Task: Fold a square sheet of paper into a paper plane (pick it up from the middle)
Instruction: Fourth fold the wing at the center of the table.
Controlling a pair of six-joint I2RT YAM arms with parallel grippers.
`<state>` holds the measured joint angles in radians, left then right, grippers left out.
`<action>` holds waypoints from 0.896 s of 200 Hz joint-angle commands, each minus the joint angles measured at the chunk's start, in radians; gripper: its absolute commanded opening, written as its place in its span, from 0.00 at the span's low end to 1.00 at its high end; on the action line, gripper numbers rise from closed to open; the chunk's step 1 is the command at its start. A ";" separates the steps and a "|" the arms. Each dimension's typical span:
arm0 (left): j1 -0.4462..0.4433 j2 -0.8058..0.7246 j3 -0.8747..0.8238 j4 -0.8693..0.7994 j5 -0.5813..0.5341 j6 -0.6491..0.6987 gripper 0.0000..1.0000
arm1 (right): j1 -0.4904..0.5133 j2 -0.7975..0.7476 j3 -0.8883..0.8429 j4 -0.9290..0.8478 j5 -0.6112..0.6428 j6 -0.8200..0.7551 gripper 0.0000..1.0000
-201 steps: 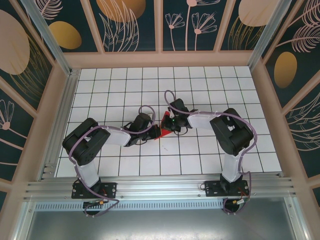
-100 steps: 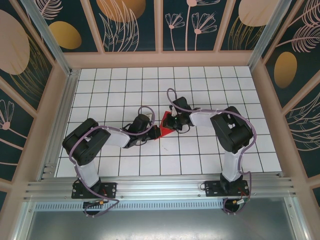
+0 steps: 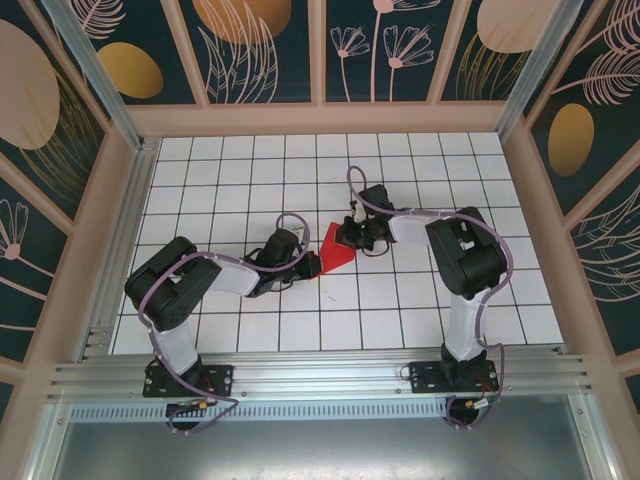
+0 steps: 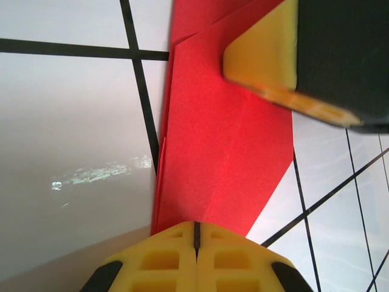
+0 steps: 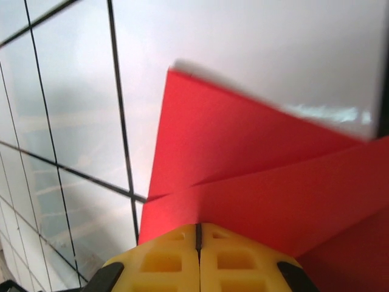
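The square sheet of paper [image 3: 335, 247] is a creased, folded bright red shape near the table's middle, stretched between both grippers. My left gripper [image 3: 312, 264] is shut on its near-left end; in the left wrist view the red layers [image 4: 225, 134] run straight into the closed yellow fingertips [image 4: 196, 226]. My right gripper [image 3: 352, 237] is shut on the far-right end, and one of its yellow fingers [image 4: 267, 55] shows on the paper. In the right wrist view, folded flaps [image 5: 255, 182] fan out from the closed jaws [image 5: 198, 228].
White gridded tabletop [image 3: 250, 170] lies all around the paper. Wooden frame walls [image 3: 320, 118] enclose the back and both sides. The two arm bases [image 3: 185, 378] stand at the near edge.
My right gripper has moved to the right, and more red paper now shows spread between the two grippers. The left gripper has stayed put.
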<state>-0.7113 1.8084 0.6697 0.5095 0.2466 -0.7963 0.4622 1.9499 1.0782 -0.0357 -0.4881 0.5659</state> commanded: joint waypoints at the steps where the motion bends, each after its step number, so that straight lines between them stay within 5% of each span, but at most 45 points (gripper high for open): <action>1: 0.002 0.034 -0.036 -0.205 0.012 0.015 0.00 | -0.019 -0.033 0.026 0.016 0.038 -0.042 0.09; 44: 0.002 0.040 -0.021 -0.212 -0.007 0.009 0.00 | 0.066 -0.158 -0.053 0.017 0.070 0.003 0.09; 95: 0.002 0.046 -0.020 -0.210 -0.010 0.010 0.00 | 0.149 -0.119 -0.129 0.065 0.096 0.085 0.05; 179: 0.002 0.034 -0.021 -0.225 0.001 0.032 0.00 | 0.136 -0.025 -0.116 0.043 0.110 0.065 0.01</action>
<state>-0.7113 1.8084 0.6819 0.4854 0.2466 -0.7887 0.6128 1.8767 0.9646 0.0250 -0.4221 0.6353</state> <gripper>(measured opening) 0.065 0.064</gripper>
